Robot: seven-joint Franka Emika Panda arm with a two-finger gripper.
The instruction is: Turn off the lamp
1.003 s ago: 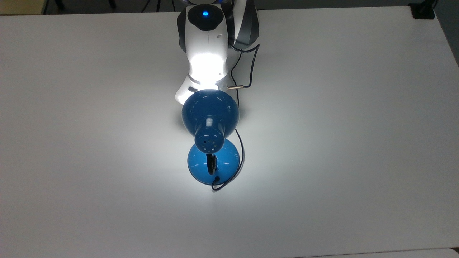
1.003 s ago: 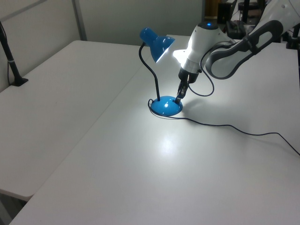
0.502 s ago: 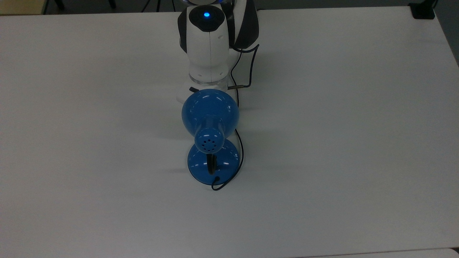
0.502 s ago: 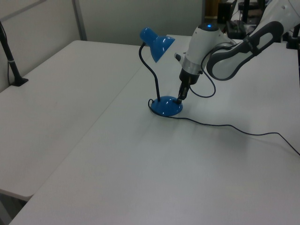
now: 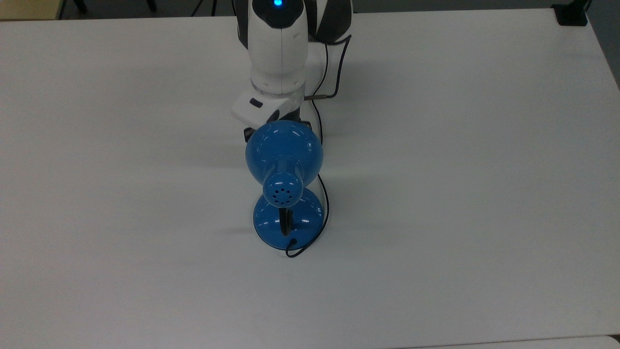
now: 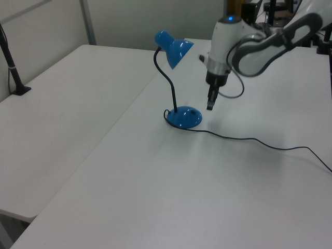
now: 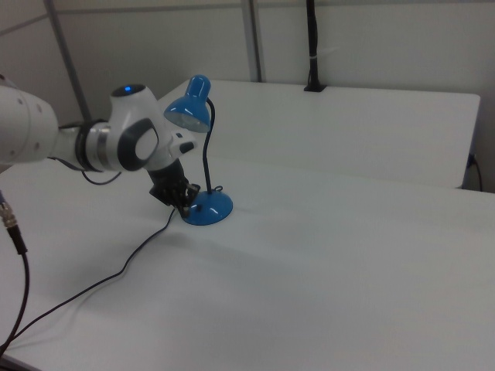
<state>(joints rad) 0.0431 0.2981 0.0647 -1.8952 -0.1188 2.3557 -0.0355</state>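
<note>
The blue lamp stands mid-table and is dark. Its bell shade (image 5: 283, 150) hangs over the round base (image 5: 290, 223); in the left view the shade (image 6: 175, 47) tops a black bent neck (image 6: 168, 83) rising from the base (image 6: 184, 118). My gripper (image 6: 210, 104) hovers shut with nothing in it, just off the base's right rim in the left view and a little above the table. In the right view the gripper (image 7: 184, 204) sits by the left rim of the base (image 7: 210, 209). In the top view, the shade covers the fingers below my white wrist (image 5: 264, 107).
The lamp's thin black cord (image 6: 249, 140) trails across the table toward the left view's right; in the right view the cord (image 7: 116, 272) runs to the lower left. A black clamped post (image 6: 13, 67) stands at the far table edge. Another black clamp (image 5: 571, 14) sits at the top view's upper right corner.
The lamp's light went out. My gripper, which was down on the base's rim, has since lifted off and drawn back toward the left view's right.
</note>
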